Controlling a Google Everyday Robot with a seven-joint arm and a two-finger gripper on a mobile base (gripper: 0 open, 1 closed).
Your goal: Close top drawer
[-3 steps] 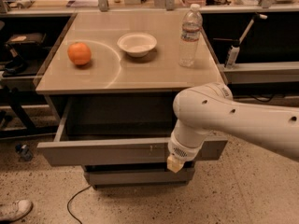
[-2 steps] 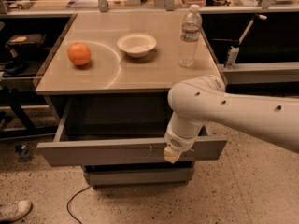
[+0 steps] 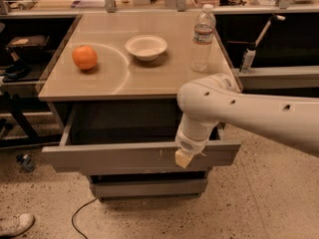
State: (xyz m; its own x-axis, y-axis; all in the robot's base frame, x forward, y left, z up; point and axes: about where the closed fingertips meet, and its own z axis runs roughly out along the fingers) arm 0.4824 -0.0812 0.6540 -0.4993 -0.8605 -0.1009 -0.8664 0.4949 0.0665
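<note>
One top drawer (image 3: 109, 157) stands pulled out beneath the cabinet top (image 3: 154, 81).
Gripper (image 3: 182, 158) sits at the front panel, right of centre; whether it is open cannot be told. Orange (image 3: 84, 57), bowl (image 3: 146, 47), bottle (image 3: 203, 39) on top.

Gripper (image 3: 183, 158) low against front of the top drawer (image 3: 109, 156), perhaps touching. Drawer's dark inside partly hidden behind the arm (image 3: 259, 116). Arm cut off at right edge, shoe (image 3: 15, 224) at left.
</note>
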